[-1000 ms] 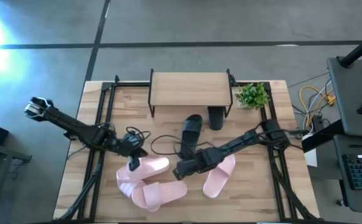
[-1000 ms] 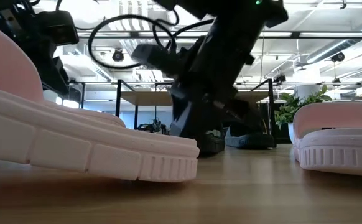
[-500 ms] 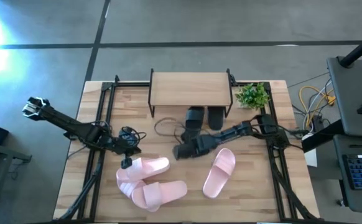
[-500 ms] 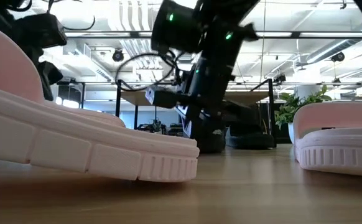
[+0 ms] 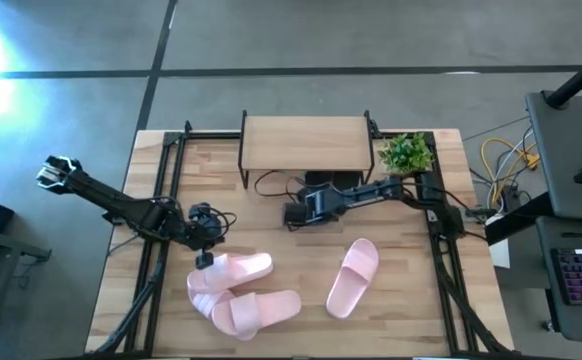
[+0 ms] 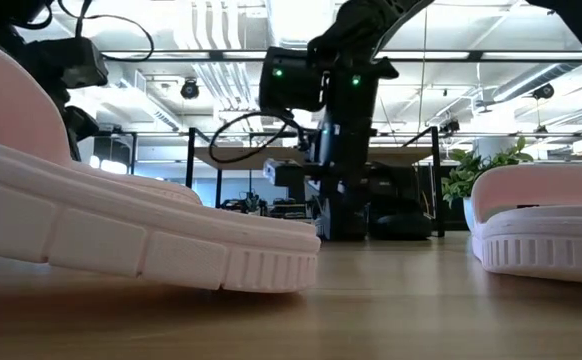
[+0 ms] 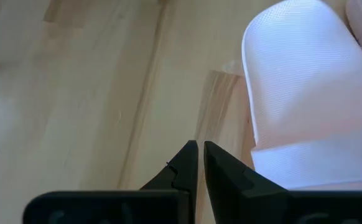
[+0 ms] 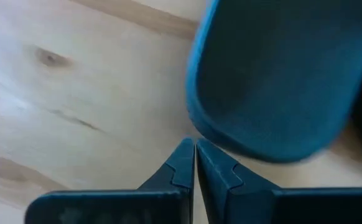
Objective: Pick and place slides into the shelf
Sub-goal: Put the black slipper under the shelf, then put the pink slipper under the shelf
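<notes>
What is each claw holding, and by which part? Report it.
Nothing. The right claw is shut and empty beside a black slide; the left claw is shut and empty near a pink slide.

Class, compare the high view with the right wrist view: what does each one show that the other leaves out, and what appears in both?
Only the high view shows the shelf, the potted plant, three pale pink slides at the table's near-left, a fourth lying alone, and the left claw over the pink pile. Only the right wrist view shows the right claw shut and empty, its tips just short of the black slide. Both share that black slide, the right arm and the wooden table.
</notes>
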Controlling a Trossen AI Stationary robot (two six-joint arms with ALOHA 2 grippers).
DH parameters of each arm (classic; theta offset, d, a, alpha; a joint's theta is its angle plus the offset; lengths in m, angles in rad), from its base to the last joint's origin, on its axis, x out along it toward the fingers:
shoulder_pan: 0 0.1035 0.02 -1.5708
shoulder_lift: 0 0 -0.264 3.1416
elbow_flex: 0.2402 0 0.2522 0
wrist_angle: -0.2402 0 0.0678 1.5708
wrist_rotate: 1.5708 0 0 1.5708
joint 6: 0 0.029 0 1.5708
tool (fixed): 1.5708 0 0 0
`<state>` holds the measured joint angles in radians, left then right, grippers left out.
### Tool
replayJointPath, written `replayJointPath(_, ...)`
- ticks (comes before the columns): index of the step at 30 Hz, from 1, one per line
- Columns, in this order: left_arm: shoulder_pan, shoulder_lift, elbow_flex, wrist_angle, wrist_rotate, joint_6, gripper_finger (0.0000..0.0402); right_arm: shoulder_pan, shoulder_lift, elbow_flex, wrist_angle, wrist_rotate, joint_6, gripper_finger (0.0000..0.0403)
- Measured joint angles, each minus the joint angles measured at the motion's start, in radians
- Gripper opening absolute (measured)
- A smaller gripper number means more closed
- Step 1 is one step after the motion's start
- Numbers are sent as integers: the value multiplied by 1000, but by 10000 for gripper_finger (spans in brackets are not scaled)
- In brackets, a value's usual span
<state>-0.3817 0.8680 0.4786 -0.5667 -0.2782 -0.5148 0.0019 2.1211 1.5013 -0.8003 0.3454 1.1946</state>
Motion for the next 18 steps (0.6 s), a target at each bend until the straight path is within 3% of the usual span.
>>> replayJointPath(11, 0, 1, 0, 36, 7, -5, 12, 66, -44, 17, 26, -24, -52, 11)
replayJointPath(15, 0, 0, 9, 43, 33, -6, 12, 111, -112, 21, 66, -167, -218, 11)
replayJointPath(18, 0, -7, 21, 44, 66, -2, 12, 152, -171, 4, 67, -305, -257, 11)
